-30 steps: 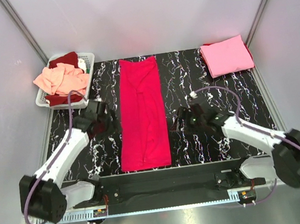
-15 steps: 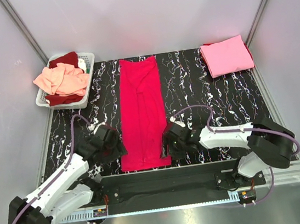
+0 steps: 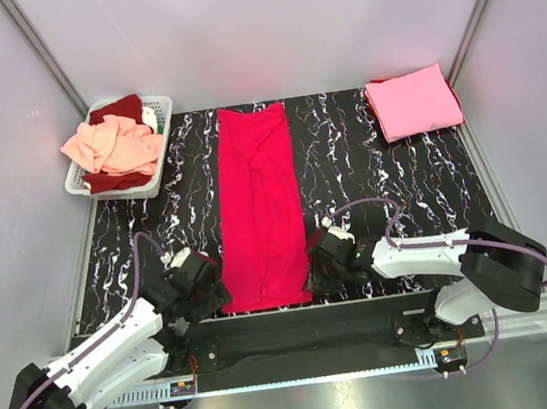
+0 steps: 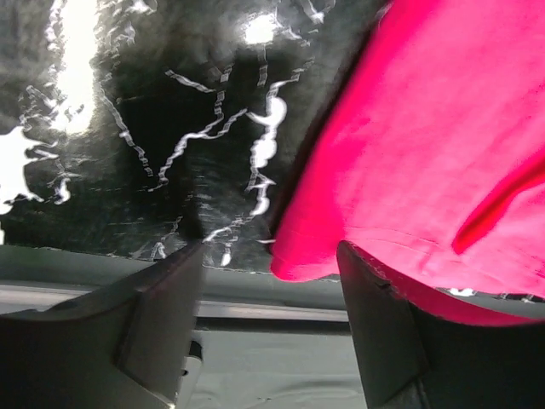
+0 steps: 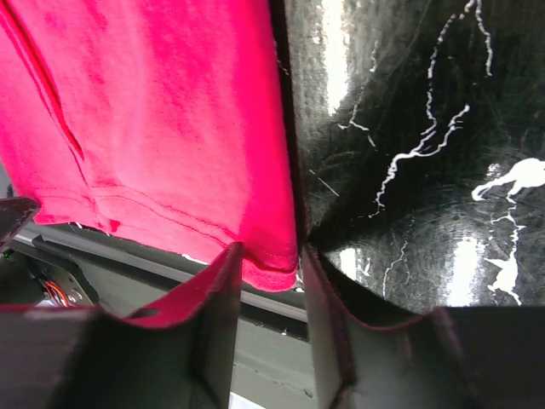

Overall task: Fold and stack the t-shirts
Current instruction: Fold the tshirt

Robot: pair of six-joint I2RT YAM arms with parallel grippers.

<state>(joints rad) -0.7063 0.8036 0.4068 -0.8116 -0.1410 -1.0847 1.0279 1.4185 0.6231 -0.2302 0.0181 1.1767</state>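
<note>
A bright crimson-red t-shirt lies folded into a long strip down the middle of the black marbled table. My left gripper is open at its near left corner. In the left wrist view the corner sits between the spread fingers of that gripper. My right gripper is open at the near right corner. That corner lies between the fingers of the right gripper, which stand close on either side. A folded light pink t-shirt lies at the far right.
A white slotted basket at the far left holds a crumpled peach t-shirt and a dark maroon one. The table's near edge and a grey rail run just below both grippers. Grey walls close in both sides.
Both grippers have moved from beside the middle of the red shirt toward the near edge. They now sit at the shirt's two near corners. The shirt has not moved.
</note>
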